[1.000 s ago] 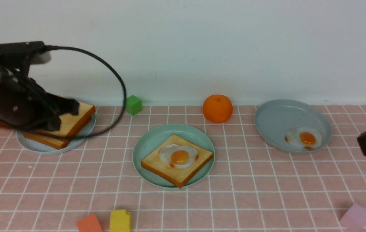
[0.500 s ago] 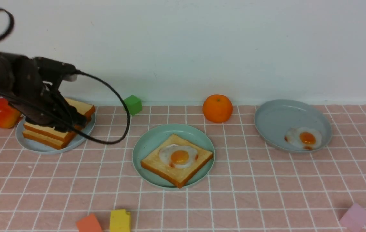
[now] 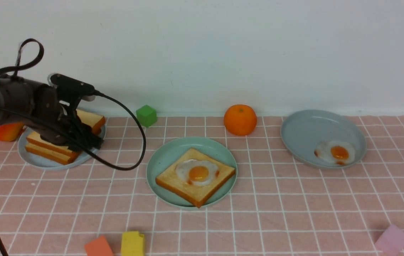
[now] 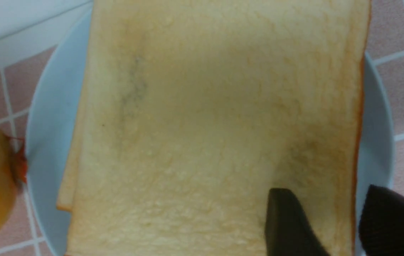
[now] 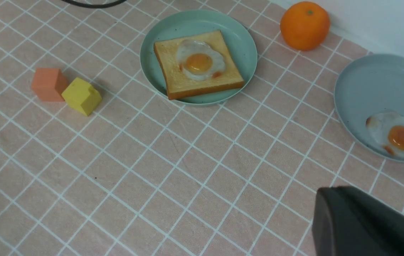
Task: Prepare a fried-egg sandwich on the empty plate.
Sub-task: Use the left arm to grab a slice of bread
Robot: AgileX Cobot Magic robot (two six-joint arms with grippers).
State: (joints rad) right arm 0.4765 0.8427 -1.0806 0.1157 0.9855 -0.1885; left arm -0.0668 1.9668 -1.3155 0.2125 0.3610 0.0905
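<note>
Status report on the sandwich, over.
Left gripper open astride top slice edge; right gripper aside, jaws unclear. Green plate holds toast and egg, uncovered. Nothing blocks it.

Bare cloth [image 3: 259, 167] is left between the mint plate [image 3: 163, 156] and the egg dish [image 3: 305, 131]. The gap toward the toast stack [image 3: 45, 150] is crossed by a cable [image 3: 144, 142]. Toward the front are an orange block [image 3: 98, 247], a yellow block [image 3: 132, 243] and a pink block [image 3: 392, 239]

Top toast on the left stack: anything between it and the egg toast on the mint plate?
Nothing solid. Bare cloth lies between the pale blue plate and the mint-green plate; only the left arm's own cable droops there. The green cube sits behind that line.
</note>
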